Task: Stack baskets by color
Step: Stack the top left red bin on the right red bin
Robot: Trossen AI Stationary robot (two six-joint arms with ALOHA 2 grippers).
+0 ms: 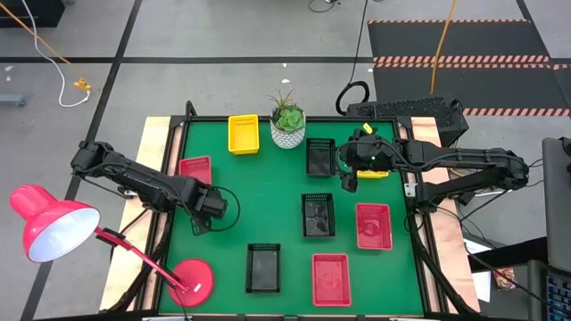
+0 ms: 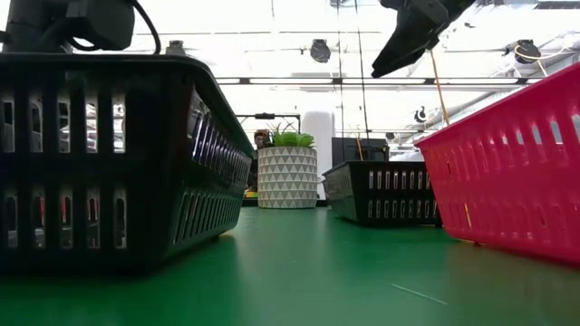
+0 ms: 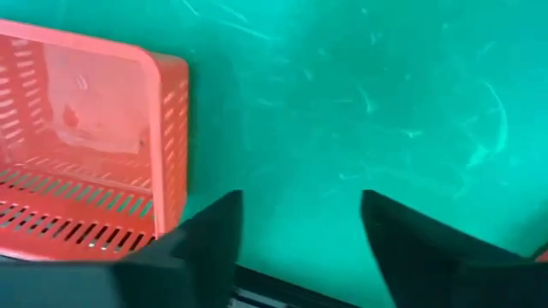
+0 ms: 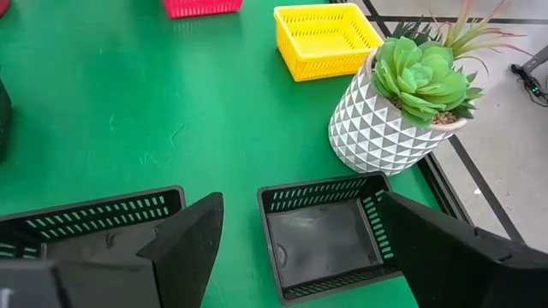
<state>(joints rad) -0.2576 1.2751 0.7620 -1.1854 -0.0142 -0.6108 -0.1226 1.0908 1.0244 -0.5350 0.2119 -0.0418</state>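
Now the left gripper [image 1: 198, 217] sits low near the left edge of the green table [image 1: 268, 192], its two fingers [image 3: 205, 244] spread apart with only bare green surface between them. A red basket [image 1: 195, 168] lies just beside it, toward the far left part of the table, resting flat and not touching the fingers.

Over on the right, the right gripper [image 1: 349, 182] hovers near the far right part of the table with its fingers spread wide and holding nothing. A black basket [image 1: 320, 157] sits below it, just in front of the white plant pot [image 1: 287, 131], which stands at the far edge. A second black basket [image 1: 318, 215] lies near the middle of the table, close to that gripper on its near side. Something yellow [image 1: 372, 172] shows under the right wrist, mostly hidden by the arm.

A yellow basket [image 1: 243, 134] rests at the far edge, beside the pot. A third black basket [image 1: 263, 267] and a red basket [image 1: 331, 279] lie along the near edge, and another red basket [image 1: 373, 226] sits toward the right edge. A red lamp [image 1: 52, 227] leans over the near left corner.
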